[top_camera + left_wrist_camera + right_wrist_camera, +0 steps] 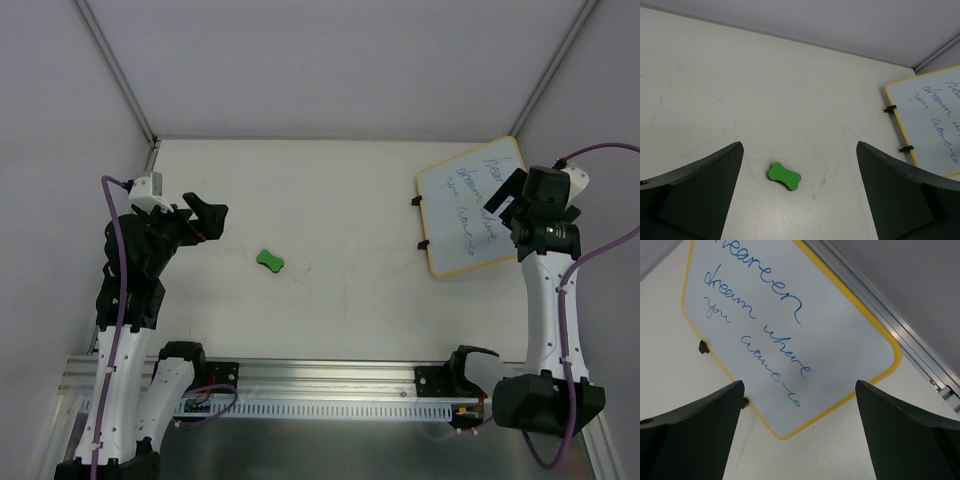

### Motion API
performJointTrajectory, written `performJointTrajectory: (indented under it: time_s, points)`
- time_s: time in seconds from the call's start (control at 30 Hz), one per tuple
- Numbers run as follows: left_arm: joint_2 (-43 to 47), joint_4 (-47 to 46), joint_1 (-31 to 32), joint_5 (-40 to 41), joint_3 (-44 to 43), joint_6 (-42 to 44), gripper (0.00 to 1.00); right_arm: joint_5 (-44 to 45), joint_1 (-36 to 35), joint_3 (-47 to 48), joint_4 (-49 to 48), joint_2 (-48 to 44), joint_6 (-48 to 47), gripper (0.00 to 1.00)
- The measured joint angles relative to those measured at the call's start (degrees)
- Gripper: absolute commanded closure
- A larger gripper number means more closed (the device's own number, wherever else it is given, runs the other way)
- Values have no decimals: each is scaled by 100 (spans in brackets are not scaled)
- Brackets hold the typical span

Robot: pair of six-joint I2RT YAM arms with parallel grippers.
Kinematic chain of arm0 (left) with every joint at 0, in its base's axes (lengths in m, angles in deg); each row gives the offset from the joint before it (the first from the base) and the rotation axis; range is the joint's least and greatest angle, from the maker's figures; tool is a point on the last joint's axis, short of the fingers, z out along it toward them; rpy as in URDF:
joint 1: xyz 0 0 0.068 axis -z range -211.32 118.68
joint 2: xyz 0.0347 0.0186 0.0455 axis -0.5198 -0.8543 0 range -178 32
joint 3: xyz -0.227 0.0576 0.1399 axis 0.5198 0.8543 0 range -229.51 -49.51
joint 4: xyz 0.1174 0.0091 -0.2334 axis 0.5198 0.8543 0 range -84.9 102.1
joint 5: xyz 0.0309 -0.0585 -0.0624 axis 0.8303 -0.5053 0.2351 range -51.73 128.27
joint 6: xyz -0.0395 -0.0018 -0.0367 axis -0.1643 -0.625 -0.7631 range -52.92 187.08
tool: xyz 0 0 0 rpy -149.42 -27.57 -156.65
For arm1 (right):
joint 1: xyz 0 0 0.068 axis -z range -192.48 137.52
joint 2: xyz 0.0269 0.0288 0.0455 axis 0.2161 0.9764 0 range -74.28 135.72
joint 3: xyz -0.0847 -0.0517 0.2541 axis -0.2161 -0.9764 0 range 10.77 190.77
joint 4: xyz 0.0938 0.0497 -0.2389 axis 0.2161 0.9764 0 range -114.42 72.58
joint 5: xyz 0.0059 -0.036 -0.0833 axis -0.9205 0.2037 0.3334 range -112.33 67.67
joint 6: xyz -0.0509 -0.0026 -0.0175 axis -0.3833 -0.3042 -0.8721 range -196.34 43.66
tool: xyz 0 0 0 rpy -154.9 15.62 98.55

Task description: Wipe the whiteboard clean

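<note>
The whiteboard [470,205] lies flat at the table's right side, yellow-framed, with blue handwriting and two black feet on its left edge. It also shows in the left wrist view as the whiteboard [935,120] and fills the right wrist view as the whiteboard [790,330]. My right gripper [512,195] hovers over its right part, open, nothing between the fingers. A green bone-shaped eraser [270,262] rests on the table mid-left; the eraser [784,176] sits ahead of my left gripper [210,220], which is open and empty, to the eraser's left.
White walls and metal corner posts [115,70] enclose the table. An aluminium rail [330,385] runs along the near edge between the arm bases. Bare tabletop [340,200] separates eraser and whiteboard.
</note>
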Motion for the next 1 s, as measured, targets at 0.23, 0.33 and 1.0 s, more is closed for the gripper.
performJointTrajectory:
  time_s: [0.23, 0.33, 1.0]
  points:
    - [98, 0, 149, -28, -35, 0, 1, -487, 739, 66, -46, 188, -732, 1]
    - [216, 0, 208, -37, -35, 2, 1, -756, 975, 125, -120, 254, -957, 1]
    - [411, 0, 675, -42, -33, 315, 1, -2848, 2559, -723, -446, 293, -1637, 5]
